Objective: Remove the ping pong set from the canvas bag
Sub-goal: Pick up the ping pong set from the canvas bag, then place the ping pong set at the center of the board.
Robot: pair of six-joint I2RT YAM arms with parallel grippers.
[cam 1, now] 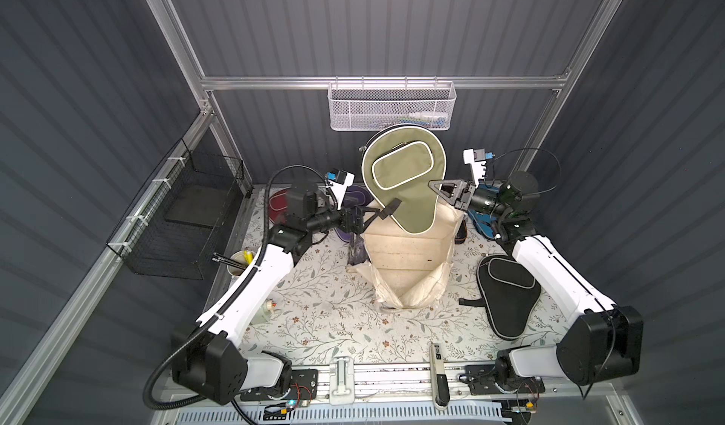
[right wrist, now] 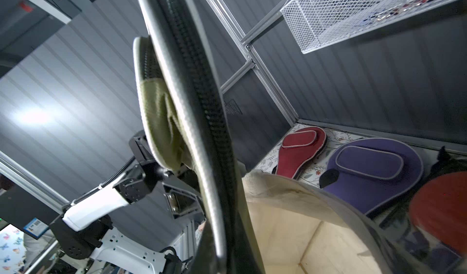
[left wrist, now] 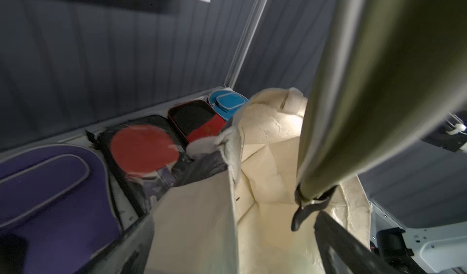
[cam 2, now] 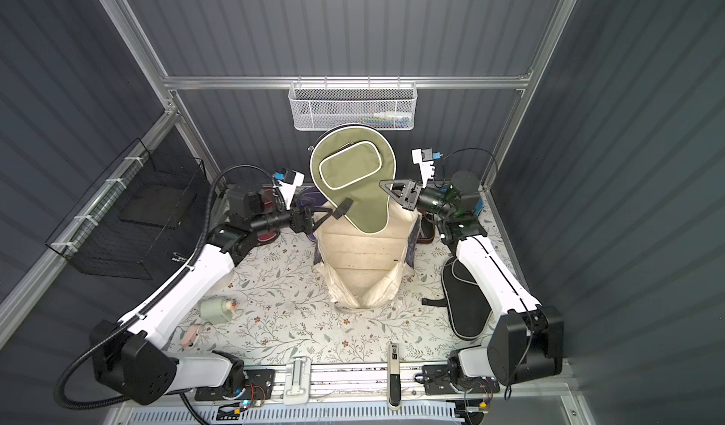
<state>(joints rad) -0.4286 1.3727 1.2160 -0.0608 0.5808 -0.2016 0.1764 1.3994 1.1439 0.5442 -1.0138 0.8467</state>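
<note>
An olive paddle cover (cam 1: 404, 176) (cam 2: 353, 172) with pale piping hangs tilted in the air above the cream canvas bag (cam 1: 408, 254) (cam 2: 361, 254). My right gripper (cam 1: 433, 187) (cam 2: 382, 185) is shut on its right edge; the zip rim (right wrist: 202, 133) runs down into the jaws. My left gripper (cam 1: 374, 217) (cam 2: 325, 215) is open at the bag's left rim, beside the cover's black strap (left wrist: 303, 209). The bag wall (left wrist: 202, 222) shows between its spread fingers. The bag's inside (right wrist: 290, 222) looks bare.
Purple (left wrist: 50, 184), maroon (right wrist: 300, 148) and blue (left wrist: 227, 103) covers, a red-and-black case (left wrist: 199, 121) and a red paddle in a pouch (left wrist: 144, 148) line the back wall. A black cover (cam 1: 506, 293) lies right. A white mesh basket (cam 1: 390, 105) hangs overhead.
</note>
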